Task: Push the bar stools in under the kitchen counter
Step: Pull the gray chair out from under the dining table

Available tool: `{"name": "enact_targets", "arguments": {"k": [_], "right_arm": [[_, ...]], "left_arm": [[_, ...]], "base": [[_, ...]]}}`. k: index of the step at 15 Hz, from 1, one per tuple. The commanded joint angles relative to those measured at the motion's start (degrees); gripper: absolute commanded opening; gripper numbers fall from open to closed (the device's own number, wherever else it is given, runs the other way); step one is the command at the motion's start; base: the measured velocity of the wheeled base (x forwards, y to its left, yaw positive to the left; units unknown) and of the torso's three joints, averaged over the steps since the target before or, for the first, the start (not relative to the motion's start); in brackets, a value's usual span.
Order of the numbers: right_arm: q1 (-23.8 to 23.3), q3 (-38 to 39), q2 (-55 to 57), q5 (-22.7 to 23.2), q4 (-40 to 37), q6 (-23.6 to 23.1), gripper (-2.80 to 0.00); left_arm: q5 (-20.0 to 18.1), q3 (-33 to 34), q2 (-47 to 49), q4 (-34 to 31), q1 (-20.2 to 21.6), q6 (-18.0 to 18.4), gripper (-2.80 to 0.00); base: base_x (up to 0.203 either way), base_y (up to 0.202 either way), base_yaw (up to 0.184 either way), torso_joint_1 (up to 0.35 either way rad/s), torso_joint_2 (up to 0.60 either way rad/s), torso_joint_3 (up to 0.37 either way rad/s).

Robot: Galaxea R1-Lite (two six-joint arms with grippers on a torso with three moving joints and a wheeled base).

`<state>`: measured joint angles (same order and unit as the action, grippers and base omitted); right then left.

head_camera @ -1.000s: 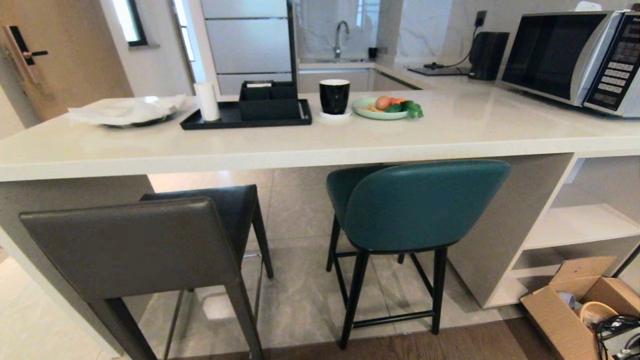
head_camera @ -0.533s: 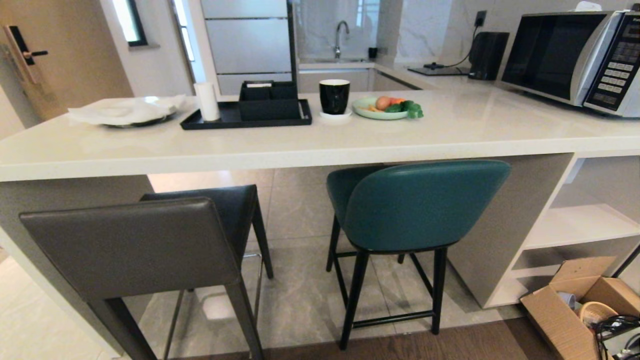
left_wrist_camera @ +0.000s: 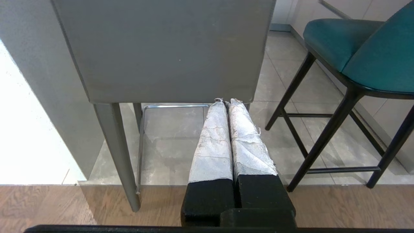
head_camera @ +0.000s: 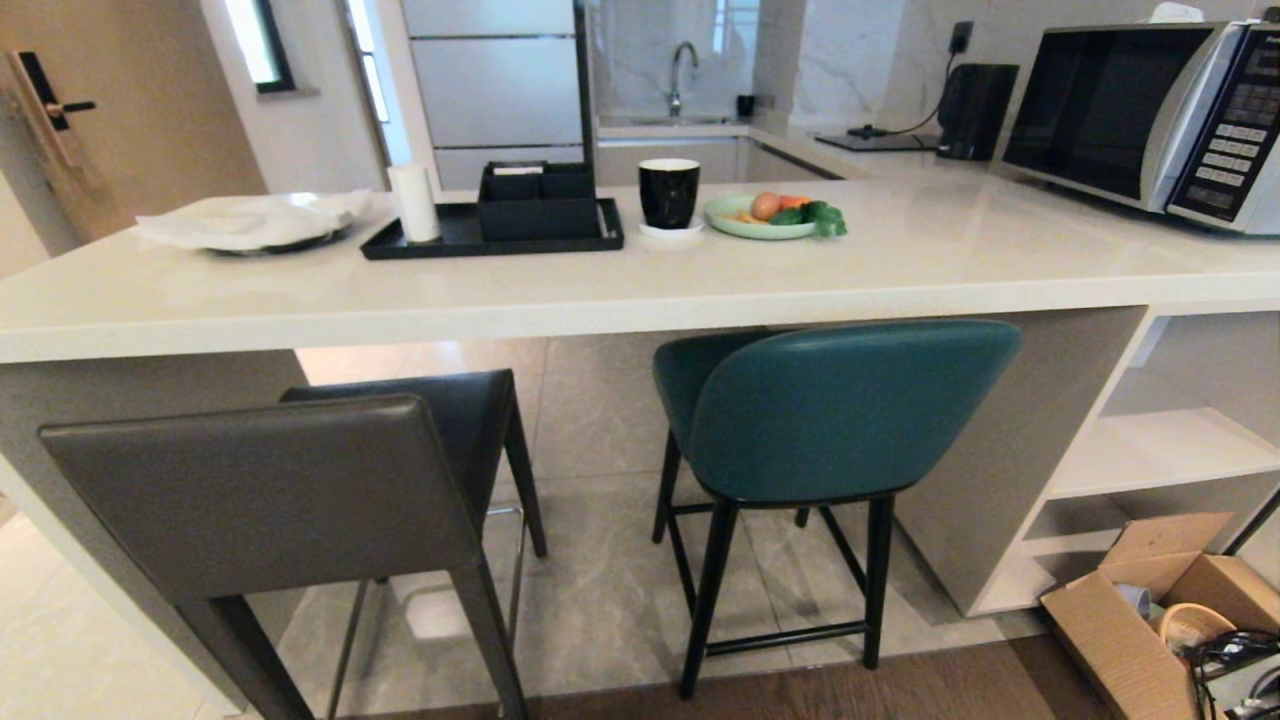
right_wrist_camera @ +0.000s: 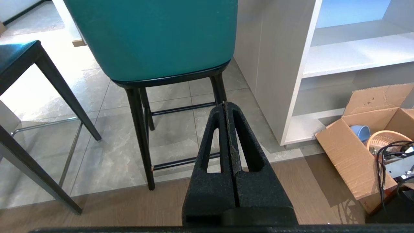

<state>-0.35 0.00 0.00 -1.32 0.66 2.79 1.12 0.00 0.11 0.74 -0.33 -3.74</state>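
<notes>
Two stools stand at the white counter, the grey stool pulled out on the left, the teal stool partly under the slab. Behind the grey stool's back, the left gripper is pressed fully closed on nothing. The right gripper, equally closed and empty, points at the teal stool's legs.

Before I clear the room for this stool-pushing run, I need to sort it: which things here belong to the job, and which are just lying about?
Belongs to the job:
- boxy dark-grey leather stool
- teal leather stool with curved back
- thick white stone-look kitchen counter

Just lying about:
- silver microwave
- black mug
- green plate of vegetables
- black tray
- open cardboard box
</notes>
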Motion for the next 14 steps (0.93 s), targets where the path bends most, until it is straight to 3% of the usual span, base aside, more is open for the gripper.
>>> {"name": "enact_targets", "arguments": {"k": [1,11,14], "right_arm": [[0.0,0.0,0.0,0.0,0.0,0.0,-2.8],[0.0,0.0,0.0,0.0,0.0,0.0,-2.8],[0.0,0.0,0.0,0.0,0.0,0.0,-2.8]], "left_arm": [[0.0,0.0,0.1,0.0,0.1,0.0,-2.8],[-0.1,0.0,0.1,0.0,0.0,0.1,-2.8],[-0.1,0.0,0.1,0.0,0.0,0.1,-2.8]], "base": [[0.0,0.0,0.0,0.0,0.0,0.0],[0.0,0.0,0.0,0.0,0.0,0.0],[-0.002,0.153,0.0,0.003,0.0,0.003]]}}
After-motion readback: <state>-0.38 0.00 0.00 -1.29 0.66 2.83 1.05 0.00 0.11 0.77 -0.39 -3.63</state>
